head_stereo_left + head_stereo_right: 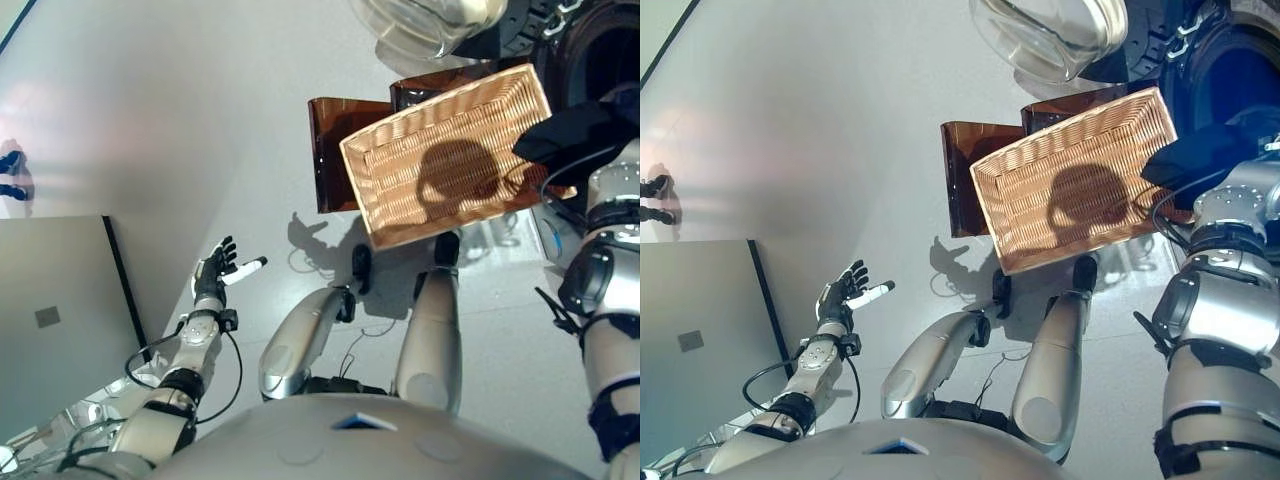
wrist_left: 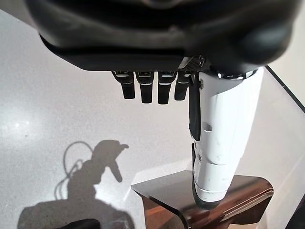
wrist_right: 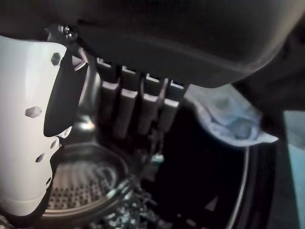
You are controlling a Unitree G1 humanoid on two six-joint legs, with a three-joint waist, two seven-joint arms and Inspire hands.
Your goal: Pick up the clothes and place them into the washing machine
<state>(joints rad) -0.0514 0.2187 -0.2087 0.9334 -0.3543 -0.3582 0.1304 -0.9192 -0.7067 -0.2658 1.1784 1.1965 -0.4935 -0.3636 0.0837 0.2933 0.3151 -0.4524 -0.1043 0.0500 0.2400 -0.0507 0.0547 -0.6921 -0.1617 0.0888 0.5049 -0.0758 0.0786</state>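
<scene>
Fingers (image 2: 143,88) of the left hand (image 1: 212,272) are straight and spread, thumb w/ its white cover sticking out to the side, nothing held; hand hangs over bare grey floor (image 1: 150,120) on the robot's left, well apart from the basket. Right hand (image 3: 138,112) shows only in its wrist view, fingers straight-ish & relaxed, white-covered thumb apart from them, gripping nothing. It sits right at the washing machine drum (image 3: 200,186), dark inside, w/ the perforated metal wall (image 3: 78,191) showing past the fingers. Pale blue-grey cloth (image 3: 231,119) lies at the drum mouth just beyond the fingertips; can't tell if it touches them. From the head views the right arm reaches up past a dark garment (image 1: 1200,160) draped at the basket's right edge, hand itself hidden there. Wicker basket (image 1: 400,200) sits on brown stands (image 1: 330,150) in front of the machine, inside looks bare. Machine's glass door (image 1: 1050,35) is swung open above the basket
</scene>
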